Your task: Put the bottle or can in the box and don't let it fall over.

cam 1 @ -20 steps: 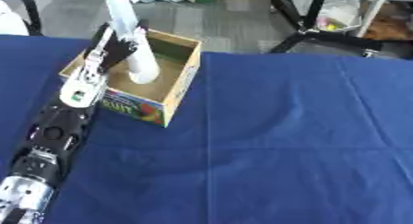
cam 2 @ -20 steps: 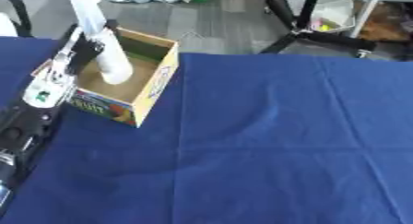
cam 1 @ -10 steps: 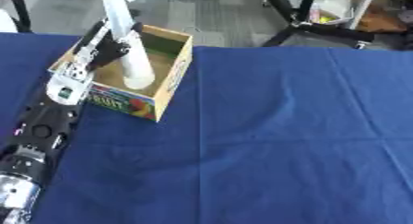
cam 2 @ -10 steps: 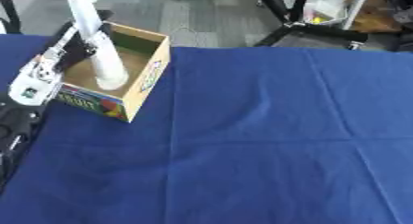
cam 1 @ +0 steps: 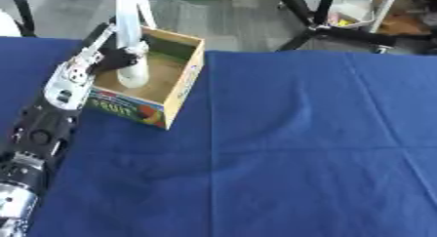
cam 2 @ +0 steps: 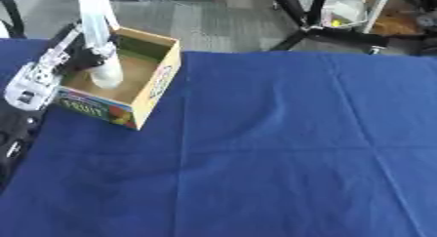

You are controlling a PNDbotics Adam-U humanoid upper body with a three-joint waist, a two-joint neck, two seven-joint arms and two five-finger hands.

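Observation:
A tall white bottle point(cam 1: 130, 41) stands upright inside an open cardboard box point(cam 1: 181, 92) with a fruit print on its front, at the table's far left. My left hand point(cam 1: 109, 60) reaches over the box's near-left wall, its dark fingers curled round the lower part of the bottle. The bottle's base rests on or just above the box floor; I cannot tell which. My left arm point(cam 1: 43, 128) runs up along the left edge. The right hand shows in neither view.
A blue cloth point(cam 1: 299, 148) covers the table, creased in the middle. Beyond the far edge lie grey floor, black stand legs point(cam 1: 316, 26) and a shelf with clutter point(cam 2: 367, 11).
The camera has shifted, so the box sits differently in the picture. The bottle, leaning before, is now nearly upright in the box with my left hand still round it.

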